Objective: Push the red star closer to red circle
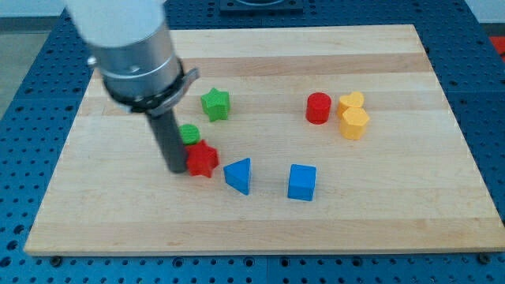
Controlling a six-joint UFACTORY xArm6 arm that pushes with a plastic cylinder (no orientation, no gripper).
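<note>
The red star (203, 159) lies left of the board's middle. My tip (175, 168) touches its left side. The red circle (319, 107) stands far to the right, toward the view's top right. A green circle (189, 133) sits just above the star, partly hidden behind my rod. A blue triangle (238, 174) lies just right of the star, close to it.
A green star (215, 103) lies above the green circle. A blue cube (301, 182) sits right of the triangle. Two yellow blocks (353, 114) stand right next to the red circle. The wooden board's (442, 197) left edge is well left of my rod.
</note>
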